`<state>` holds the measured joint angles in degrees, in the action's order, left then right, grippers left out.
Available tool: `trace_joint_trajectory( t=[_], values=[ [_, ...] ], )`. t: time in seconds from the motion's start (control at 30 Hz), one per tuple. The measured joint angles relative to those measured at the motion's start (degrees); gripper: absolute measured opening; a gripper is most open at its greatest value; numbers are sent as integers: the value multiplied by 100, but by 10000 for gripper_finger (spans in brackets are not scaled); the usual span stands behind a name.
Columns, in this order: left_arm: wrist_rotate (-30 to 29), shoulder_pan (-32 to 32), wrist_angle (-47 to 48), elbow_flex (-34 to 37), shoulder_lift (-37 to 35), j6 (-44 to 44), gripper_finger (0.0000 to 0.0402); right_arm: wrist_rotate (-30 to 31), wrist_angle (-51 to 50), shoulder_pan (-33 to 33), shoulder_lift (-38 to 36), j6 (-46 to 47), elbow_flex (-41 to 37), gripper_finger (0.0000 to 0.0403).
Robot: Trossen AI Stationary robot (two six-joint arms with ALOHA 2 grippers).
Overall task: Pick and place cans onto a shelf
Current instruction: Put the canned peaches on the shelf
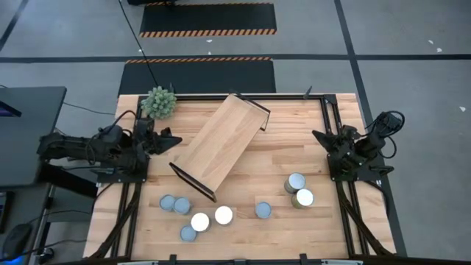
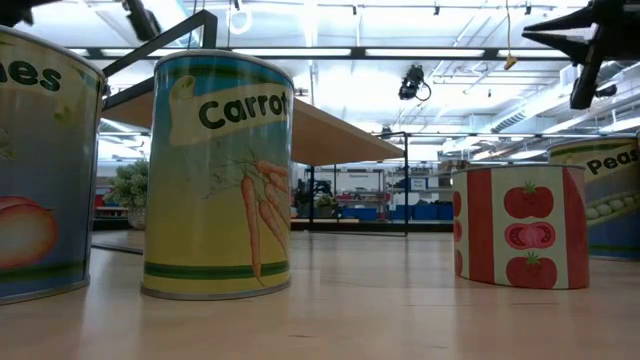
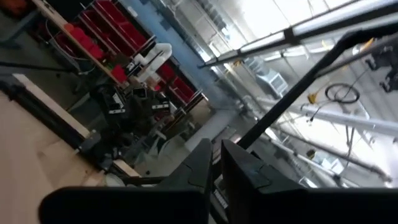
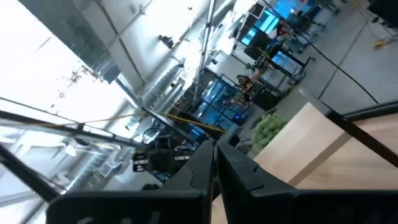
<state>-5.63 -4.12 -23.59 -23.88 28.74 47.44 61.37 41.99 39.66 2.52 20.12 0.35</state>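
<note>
eight cans (image 1: 223,215): standing on the table (image 1: 294,132) from 7 to 4 o'clock of the shelf, none on it
shelf (image 1: 218,143): lying askew at table centre, long axis 1 to 7 o'clock
left gripper (image 1: 175,140): at 9 o'clock, just beside the shelf, jaws near closed, holding nothing
right gripper (image 1: 316,135): at 3 o'clock, jaws closed, holding nothing
plant (image 1: 158,102): at 11 o'clock
</note>
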Motion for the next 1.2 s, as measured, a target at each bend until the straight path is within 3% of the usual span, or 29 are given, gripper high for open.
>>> trace_joint_trajectory(
  t=[0.27,0.4,0.73,0.97,1.2],
  values=[
    [143,-407,378,-860,844,-315,120,-105,-165,0,26,-390,386,27],
    [329,-831,890,-1269,1183,-139,139,-58,-462,1,140,-617,646,29],
    [565,-2201,1907,-1973,1909,1366,121,-46,-1443,2,550,-619,1348,59],
    [591,-3000,1958,-1976,2455,2780,117,-102,-1900,2,898,-615,1713,68],
    [581,-3508,1733,-2145,3063,3420,112,-123,-2055,2,1303,-488,1969,69]
  ],
)
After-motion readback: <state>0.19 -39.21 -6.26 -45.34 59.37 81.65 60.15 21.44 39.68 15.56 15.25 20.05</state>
